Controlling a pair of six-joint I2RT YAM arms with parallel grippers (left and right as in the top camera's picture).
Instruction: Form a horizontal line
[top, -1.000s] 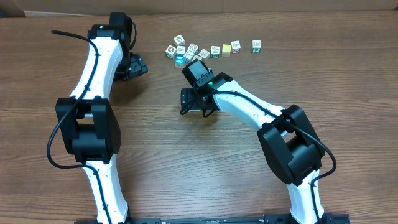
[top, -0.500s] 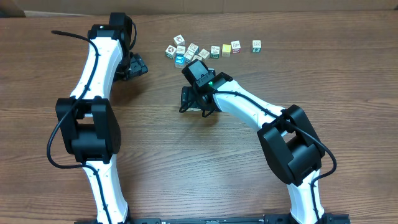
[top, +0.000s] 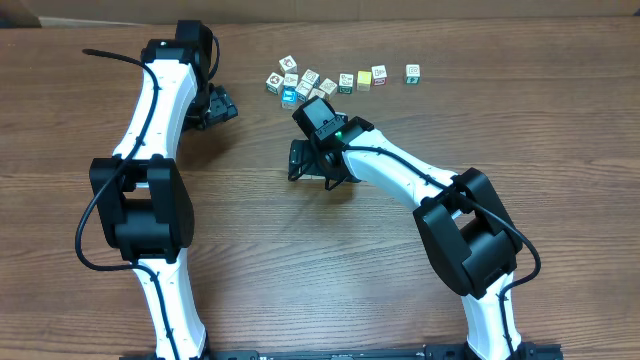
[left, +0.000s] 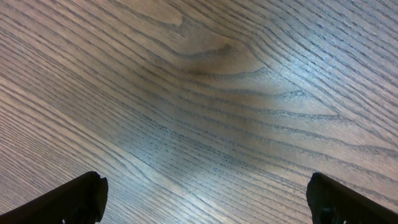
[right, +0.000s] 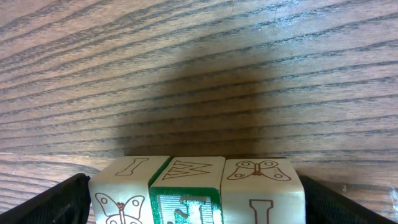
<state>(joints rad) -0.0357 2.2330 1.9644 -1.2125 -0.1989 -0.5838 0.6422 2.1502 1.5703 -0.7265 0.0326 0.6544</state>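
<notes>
On the left, the left gripper (top: 220, 106) hangs over the wooden table (left: 205, 93), jaws spread wide. Mid-table, the right gripper (top: 298, 162) stands equally wide, the horizontal line (right: 194, 186) lying between its fingers (right: 43, 199): white, green and white cubes show.

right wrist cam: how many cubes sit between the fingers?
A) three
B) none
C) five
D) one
A: three cubes stand side by side in a row between the fingers of the right gripper, a green-edged one in the middle and a pale one on each side.
</notes>
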